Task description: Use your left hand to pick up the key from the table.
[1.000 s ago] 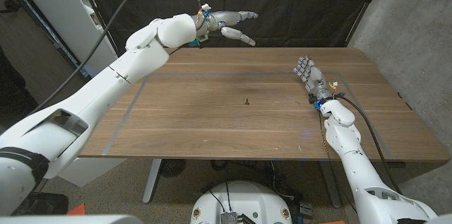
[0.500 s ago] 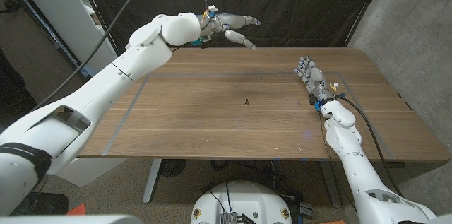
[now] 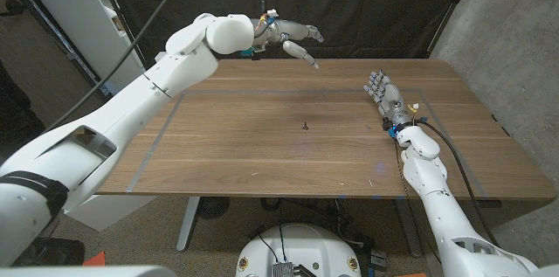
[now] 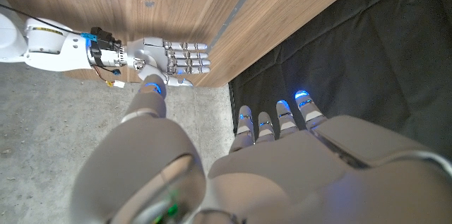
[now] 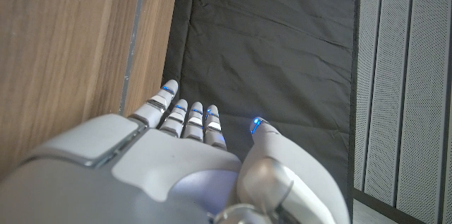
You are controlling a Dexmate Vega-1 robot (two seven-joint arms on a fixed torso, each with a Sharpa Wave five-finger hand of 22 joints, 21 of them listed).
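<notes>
Left hand (image 3: 293,37), fingers apart and holding nothing, hangs over the table's (image 3: 218,150) far edge, well apart from the key (image 3: 305,125); right hand (image 3: 384,96), fingers apart, idles aside.

A small dark key (image 3: 306,125) lies on the bare wood near the table's middle, too small to tell its details.
</notes>
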